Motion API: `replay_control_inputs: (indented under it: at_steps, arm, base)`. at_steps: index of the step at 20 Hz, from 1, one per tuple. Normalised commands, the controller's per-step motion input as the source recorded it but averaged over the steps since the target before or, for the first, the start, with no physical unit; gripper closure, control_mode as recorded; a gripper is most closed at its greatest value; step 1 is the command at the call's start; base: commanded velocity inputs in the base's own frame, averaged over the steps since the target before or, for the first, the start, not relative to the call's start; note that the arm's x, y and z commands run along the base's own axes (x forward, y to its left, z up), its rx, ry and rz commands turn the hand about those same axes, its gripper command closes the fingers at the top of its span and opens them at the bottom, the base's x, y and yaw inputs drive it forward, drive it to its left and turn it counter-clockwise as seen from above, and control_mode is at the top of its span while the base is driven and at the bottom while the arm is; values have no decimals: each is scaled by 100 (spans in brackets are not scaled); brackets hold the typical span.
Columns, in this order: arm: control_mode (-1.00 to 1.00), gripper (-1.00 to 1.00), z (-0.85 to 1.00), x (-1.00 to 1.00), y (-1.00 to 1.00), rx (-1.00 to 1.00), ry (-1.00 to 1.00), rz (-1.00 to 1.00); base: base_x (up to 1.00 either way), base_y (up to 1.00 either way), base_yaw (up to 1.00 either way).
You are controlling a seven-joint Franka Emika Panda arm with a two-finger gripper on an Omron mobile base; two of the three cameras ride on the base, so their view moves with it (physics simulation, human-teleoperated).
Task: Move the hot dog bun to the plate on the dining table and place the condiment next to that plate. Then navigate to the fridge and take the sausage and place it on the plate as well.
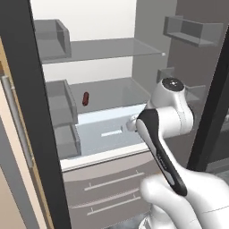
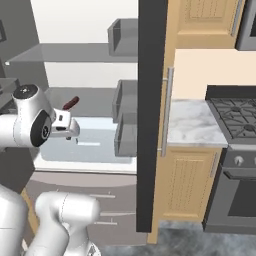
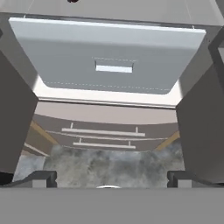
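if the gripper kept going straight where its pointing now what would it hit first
Probably the lower drawer fronts below the fridge's white drawer, or the floor before them; depth is unclear. The open gripper holds nothing.

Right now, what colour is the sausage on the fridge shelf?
Reddish-brown; the sausage shows best in the left base view.

Sausage (image 3: 72, 1) cut off by hand view's top edge

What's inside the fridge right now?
The sausage lies on a glass shelf above the white drawer. Door bins look empty. The closed drawer hides its contents.
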Motion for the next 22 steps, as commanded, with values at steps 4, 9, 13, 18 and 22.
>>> replay_control_inputs:
  at_steps: [4,9,13,18,22]
  arm:
    - [100,-100,0,0,0,0,0,0]
    - [100,-100,0,0,0,0,0,0]
    - [100,-100,0,0,0,0,0,0]
    - [-100,-100,0,25,44,4,-2,1]
    - [-100,-100,0,49,53,8,-6,0]
  base:
    - [85,17,0]
    - [90,14,0]
    - [62,24,0]
    - [0,0,0]
    - [0,0,0]
